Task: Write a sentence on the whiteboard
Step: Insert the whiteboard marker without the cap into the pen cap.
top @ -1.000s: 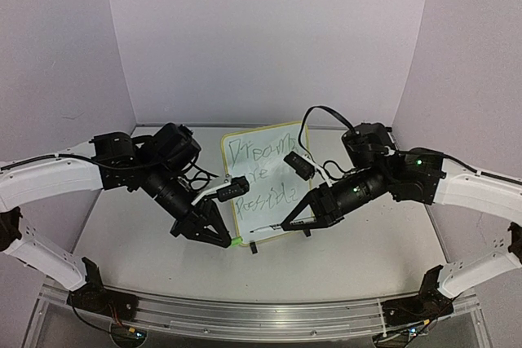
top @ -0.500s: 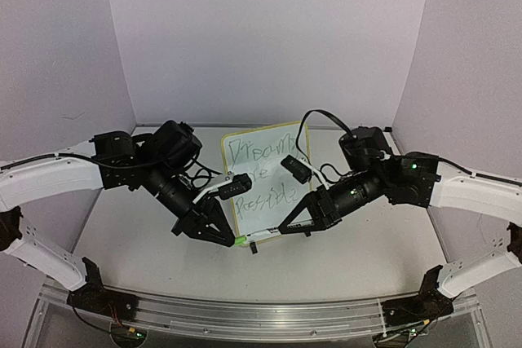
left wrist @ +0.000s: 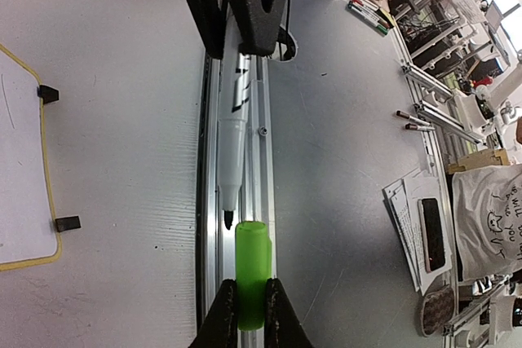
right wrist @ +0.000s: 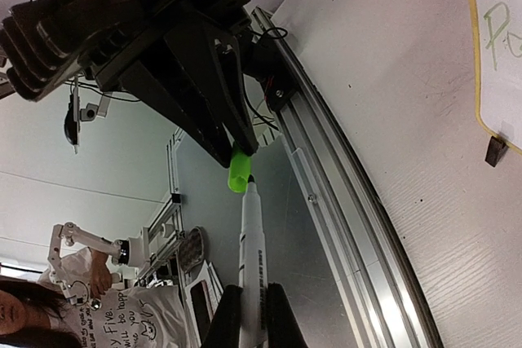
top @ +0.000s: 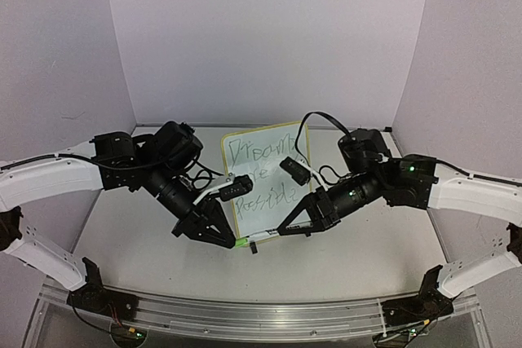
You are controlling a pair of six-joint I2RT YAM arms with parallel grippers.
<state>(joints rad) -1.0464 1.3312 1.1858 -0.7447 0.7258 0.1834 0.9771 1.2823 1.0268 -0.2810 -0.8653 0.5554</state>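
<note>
The whiteboard (top: 265,181) stands tilted at the table's middle, yellow-framed, with the green sentence (top: 263,175) in three scrawly lines; its edge shows in the left wrist view (left wrist: 20,177) and the right wrist view (right wrist: 497,46). My left gripper (top: 231,241) is shut on the green marker cap (left wrist: 251,270). My right gripper (top: 287,227) is shut on the white marker (right wrist: 252,262). The marker's tip (left wrist: 228,219) sits just beside the cap's open end, slightly off to one side, in front of the board's lower edge.
The board's black clip feet (left wrist: 67,222) stand on the table near the grippers. An aluminium rail (top: 245,311) runs along the near table edge. Purple walls close in the back and sides.
My right gripper has moved left with the marker, bringing its tip up to the cap held in my left gripper. The left arm has barely moved.
</note>
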